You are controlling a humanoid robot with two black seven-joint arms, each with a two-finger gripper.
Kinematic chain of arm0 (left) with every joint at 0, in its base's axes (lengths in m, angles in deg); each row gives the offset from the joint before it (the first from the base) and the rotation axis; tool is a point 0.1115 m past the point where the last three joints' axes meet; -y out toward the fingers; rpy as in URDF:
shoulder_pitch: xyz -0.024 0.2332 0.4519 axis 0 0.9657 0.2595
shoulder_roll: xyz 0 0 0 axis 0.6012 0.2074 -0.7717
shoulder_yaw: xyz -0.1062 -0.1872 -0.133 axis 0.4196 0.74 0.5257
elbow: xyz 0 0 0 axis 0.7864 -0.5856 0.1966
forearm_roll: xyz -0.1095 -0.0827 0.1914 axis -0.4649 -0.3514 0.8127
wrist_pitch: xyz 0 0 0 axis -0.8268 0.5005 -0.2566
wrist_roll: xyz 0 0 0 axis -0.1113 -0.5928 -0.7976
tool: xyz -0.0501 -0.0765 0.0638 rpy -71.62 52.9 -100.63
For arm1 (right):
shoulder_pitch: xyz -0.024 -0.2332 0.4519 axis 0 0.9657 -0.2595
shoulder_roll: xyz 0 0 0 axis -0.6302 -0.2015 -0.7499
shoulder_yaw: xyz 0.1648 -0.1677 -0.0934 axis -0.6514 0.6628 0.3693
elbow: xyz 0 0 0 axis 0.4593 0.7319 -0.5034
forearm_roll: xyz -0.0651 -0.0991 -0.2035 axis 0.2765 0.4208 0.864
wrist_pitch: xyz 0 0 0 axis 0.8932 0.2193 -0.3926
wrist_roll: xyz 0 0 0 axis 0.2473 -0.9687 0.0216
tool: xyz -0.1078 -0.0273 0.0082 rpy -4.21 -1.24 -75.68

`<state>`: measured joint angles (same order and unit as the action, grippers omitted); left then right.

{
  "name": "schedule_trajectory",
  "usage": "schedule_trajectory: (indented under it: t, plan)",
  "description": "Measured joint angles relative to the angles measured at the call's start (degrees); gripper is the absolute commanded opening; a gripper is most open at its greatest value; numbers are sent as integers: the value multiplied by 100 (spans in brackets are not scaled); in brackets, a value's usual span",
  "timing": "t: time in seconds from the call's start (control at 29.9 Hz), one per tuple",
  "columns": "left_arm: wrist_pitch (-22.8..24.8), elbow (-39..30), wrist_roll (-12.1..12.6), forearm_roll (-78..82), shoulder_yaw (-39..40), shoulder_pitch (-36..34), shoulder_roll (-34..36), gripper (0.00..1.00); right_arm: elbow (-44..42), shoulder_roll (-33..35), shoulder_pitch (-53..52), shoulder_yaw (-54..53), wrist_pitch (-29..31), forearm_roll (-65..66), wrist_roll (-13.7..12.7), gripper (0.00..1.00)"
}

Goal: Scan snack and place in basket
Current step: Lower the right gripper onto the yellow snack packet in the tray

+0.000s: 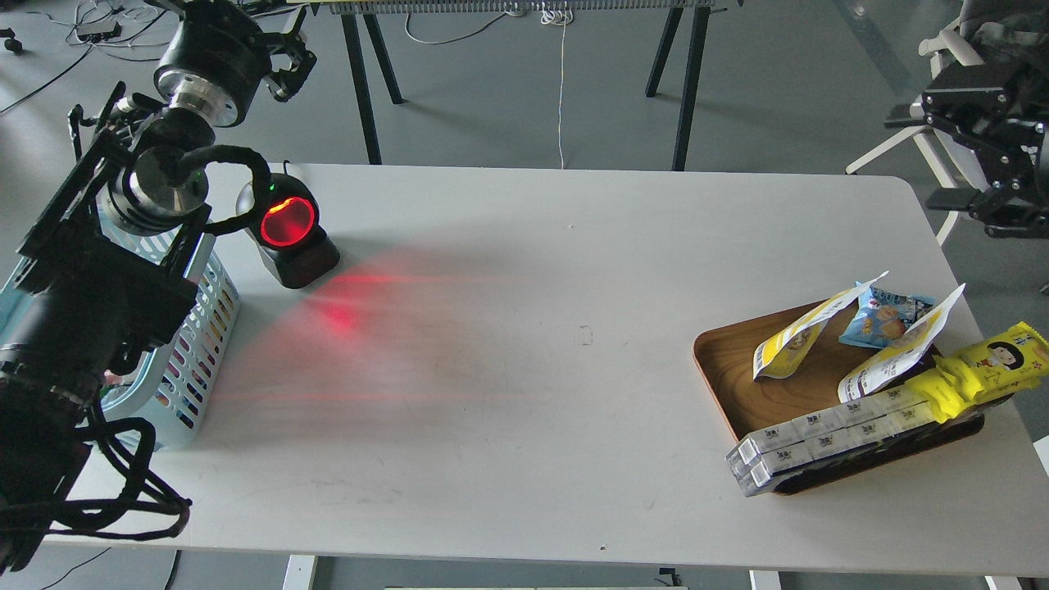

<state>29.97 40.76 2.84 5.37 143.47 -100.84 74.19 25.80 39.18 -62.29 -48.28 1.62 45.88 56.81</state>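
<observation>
Two flat snack pouches with yellow lower parts and white tops lean in the brown wooden tray [742, 393] at the right: one on the left [788, 340], one further right [900, 352]. The light blue slotted basket [197, 352] stands at the table's left edge, partly hidden by my left arm. My left gripper [293, 65] is held high above the table's far left corner, open and empty. My right gripper [922, 160] hangs beyond the table's far right corner, well above and behind the tray, with its fingers apart and empty.
A black scanner [288, 232] stands next to the basket, glowing red and casting red light on the table. The tray also holds a blue snack bag [881, 321], a bright yellow packet with a cartoon face [987, 365] and stacked grey-white boxes [819, 438].
</observation>
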Motion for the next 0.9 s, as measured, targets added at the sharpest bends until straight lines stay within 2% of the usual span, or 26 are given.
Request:
schedule_trajectory:
  t: [0.23,0.5,0.9]
  plan:
    - [0,0,6,-3,-11,6,-37,100,366,77,599,-17,-910,-266,-32,98]
    - [-1,0,9,-3,-13,7,-71,100,494,-586,1109,-21,-2083,-1864,-192,97]
    - [-1,1,9,0,-13,7,-57,100,471,-1372,1420,-5,-2905,-2420,-309,92]
